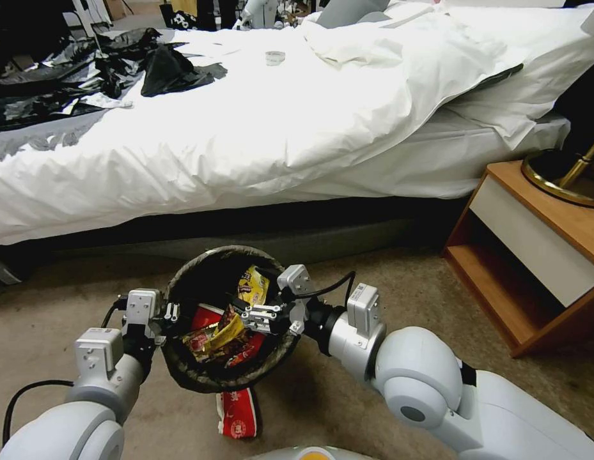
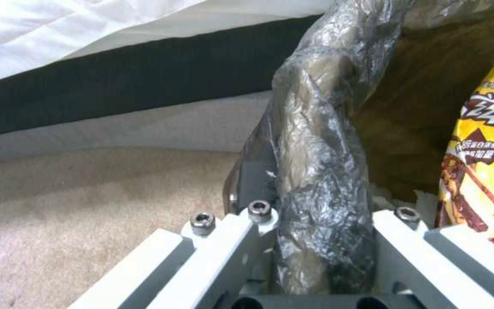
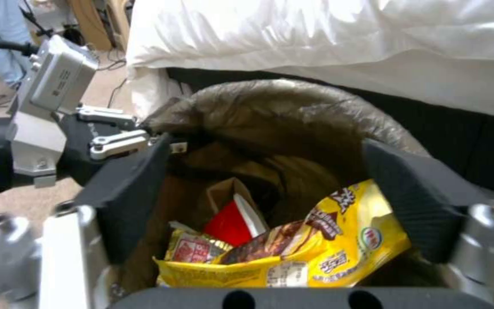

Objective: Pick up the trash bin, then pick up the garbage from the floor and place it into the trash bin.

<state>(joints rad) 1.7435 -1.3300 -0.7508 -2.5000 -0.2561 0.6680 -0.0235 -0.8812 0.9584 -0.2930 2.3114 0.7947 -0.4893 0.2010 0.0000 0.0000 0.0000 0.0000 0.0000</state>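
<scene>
Bin [image 1: 201, 377] sits low centre of the head view, left gripper [image 1: 171, 314] pinching its rim; right gripper [image 3: 270, 201] hangs spread over the wrappers [image 3: 310, 253] inside, one red wrapper [image 1: 238, 414] on carpet below.

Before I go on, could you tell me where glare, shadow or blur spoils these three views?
Head view: the white bedding is bright, nearly washed out, and the gap under the bed is black. Left wrist view: the trash bin liner shows shiny highlights, and the near left gripper fingers look soft. Right wrist view: the bedding glares, and the right gripper pads blur.
</scene>
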